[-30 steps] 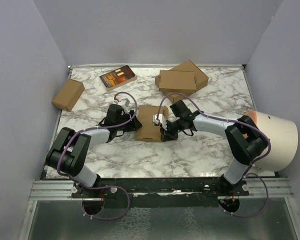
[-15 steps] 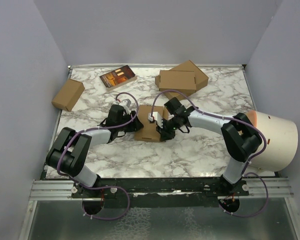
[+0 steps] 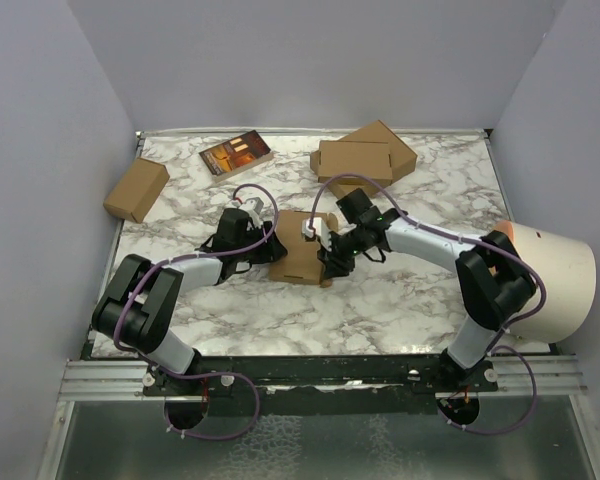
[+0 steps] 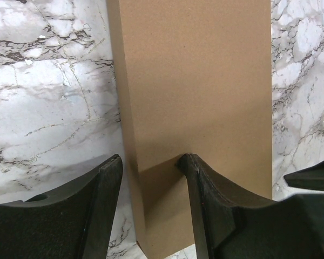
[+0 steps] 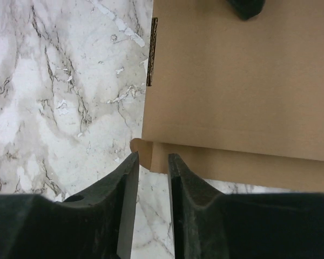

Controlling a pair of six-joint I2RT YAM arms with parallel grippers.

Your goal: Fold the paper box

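Left gripper (image 4: 150, 162): I saw it spread, straddling the left edge of the paper box (image 3: 298, 255), one finger over the marble and the other over the cardboard top.
Right gripper (image 5: 153, 156): parted only narrowly, with marble showing through the gap. Its tips sat at a rounded tab on the corner of a folded flap, pinching nothing.
Paper box: it lay flat and folded mid-table, between the two grippers.
Table (image 3: 400, 300): white marble pattern.
Further out: a stacked pair of brown boxes (image 3: 365, 158) at the far side, a small carton (image 3: 136, 189) at the left edge and a dark booklet (image 3: 236, 154) between them.
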